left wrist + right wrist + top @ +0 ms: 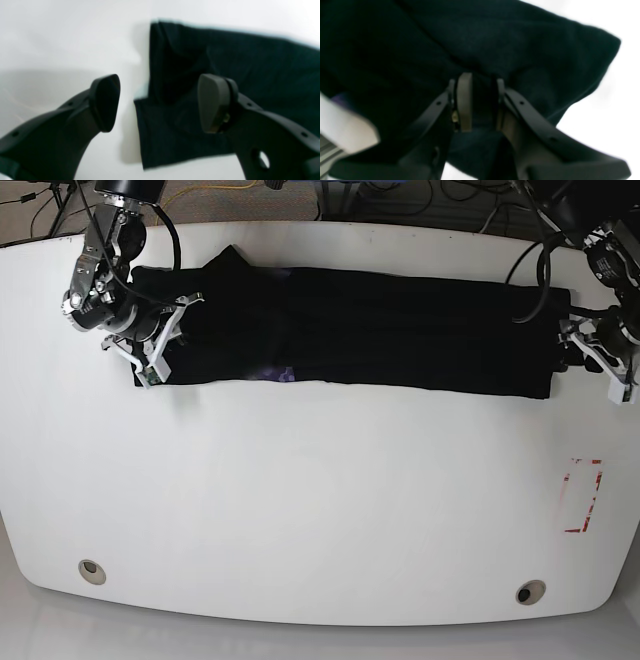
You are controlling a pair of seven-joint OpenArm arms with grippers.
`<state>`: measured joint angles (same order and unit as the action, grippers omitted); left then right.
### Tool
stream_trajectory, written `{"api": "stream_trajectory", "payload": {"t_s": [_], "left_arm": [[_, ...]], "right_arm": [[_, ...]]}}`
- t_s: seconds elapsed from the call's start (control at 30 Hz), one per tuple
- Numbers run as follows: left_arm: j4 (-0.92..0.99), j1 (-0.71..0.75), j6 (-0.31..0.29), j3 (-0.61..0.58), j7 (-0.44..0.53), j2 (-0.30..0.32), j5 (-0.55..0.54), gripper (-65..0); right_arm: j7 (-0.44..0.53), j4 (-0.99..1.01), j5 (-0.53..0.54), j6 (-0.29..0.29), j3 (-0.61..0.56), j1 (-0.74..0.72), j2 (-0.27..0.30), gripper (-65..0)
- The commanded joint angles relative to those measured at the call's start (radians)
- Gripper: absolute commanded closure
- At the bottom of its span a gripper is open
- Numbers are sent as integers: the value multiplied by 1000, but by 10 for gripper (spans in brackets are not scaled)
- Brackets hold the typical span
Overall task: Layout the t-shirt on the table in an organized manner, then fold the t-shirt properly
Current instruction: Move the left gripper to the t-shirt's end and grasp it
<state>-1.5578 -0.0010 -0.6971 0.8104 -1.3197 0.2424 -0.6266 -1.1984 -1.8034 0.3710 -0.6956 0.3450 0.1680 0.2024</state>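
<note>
The black t-shirt (360, 330) lies as a long folded strip across the far part of the white table (320, 510), with a bit of purple showing at its near edge. At the strip's left end, my right gripper (160, 345) hovers above it. In the right wrist view the right gripper (482, 102) has nothing between its pads. At the strip's right end is my left gripper (597, 365). The left wrist view shows the left gripper (160, 103) open. One finger is over the t-shirt (250, 65) corner and the other is over bare table (62, 37).
A red-and-white tape rectangle (583, 496) marks the table's right side. Two round grommet holes (91, 570) (530, 591) sit near the front edge. Cables lie beyond the far edge.
</note>
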Motion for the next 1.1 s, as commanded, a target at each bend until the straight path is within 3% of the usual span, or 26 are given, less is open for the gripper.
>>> {"api": "stream_trajectory", "payload": {"t_s": [0.0, 0.2, 0.43, 0.7, 0.87, 0.97, 1.07], "left_arm": [[63, -7, -1, 11, 6, 27, -19, -458], [185, -26, -1, 0, 9, 54, -22, -458], [271, -29, -1, -9, 45, 56, -22, -460], [320, -31, -1, -136, 47, 50, -25, -460], [317, -27, -1, -204, 45, 39, -89, -454], [317, -9, -1, -250, 44, 41, -134, -390], [316, 2, -1, -293, 47, 42, -152, -253]], "right_arm": [[58, -14, -36, -3, -40, -8, 6, -125], [122, -12, -112, -3, -106, 9, 4, -124], [124, -12, -114, -3, -113, 12, 2, -124], [124, -12, -114, -3, -114, 14, 2, -124], [124, -12, -114, -3, -114, 14, 2, -124], [124, -12, -114, -3, -113, 14, 2, -124], [125, -12, -114, -3, -110, 12, 2, -124]]}}
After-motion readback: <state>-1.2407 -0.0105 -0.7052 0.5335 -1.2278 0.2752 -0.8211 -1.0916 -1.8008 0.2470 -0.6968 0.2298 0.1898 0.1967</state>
